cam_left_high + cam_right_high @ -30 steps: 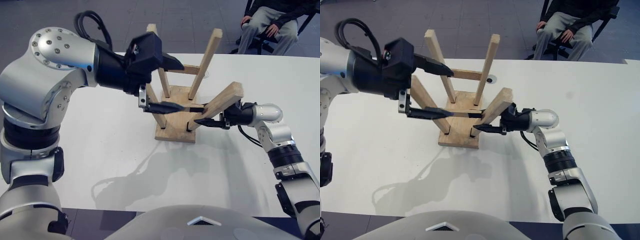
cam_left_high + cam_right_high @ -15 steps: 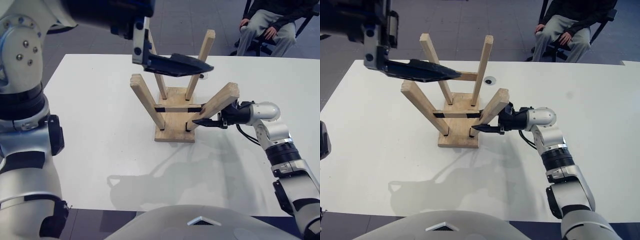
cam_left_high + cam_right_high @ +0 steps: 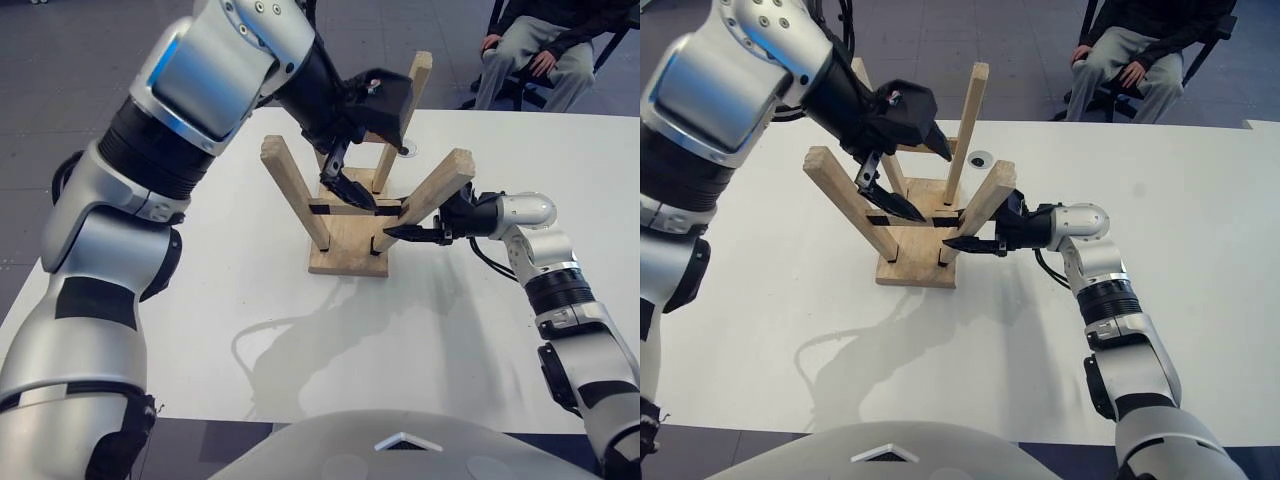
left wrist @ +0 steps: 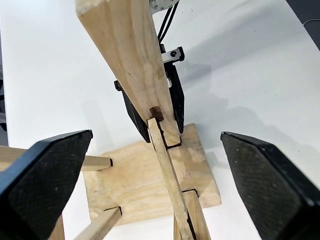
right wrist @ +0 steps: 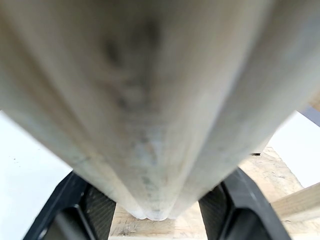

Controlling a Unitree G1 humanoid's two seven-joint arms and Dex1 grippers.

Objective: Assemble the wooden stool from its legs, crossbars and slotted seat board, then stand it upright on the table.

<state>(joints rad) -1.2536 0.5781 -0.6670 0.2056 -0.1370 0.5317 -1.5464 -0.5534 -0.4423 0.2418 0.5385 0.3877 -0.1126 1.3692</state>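
Down from above the far legs, the left arm has swung in over the stool, which has shifted slightly toward the far edge of the table. The slotted seat board [image 3: 345, 262] lies flat near the middle of the table [image 3: 200, 260] with all four legs pointing up. The near crossbar [image 3: 352, 210] spans the near-left leg [image 3: 290, 190] and the near-right leg [image 3: 432, 192]. The right gripper [image 3: 412, 228] clamps the near-right leg low down, close to its slot. The left gripper [image 4: 152, 165] hangs over the crossbar, its jaws spread wide to either side and touching nothing. To seat this joint well, the right arm should probably hold the leg steady while the left closes squarely on the bar and presses it home without twisting.
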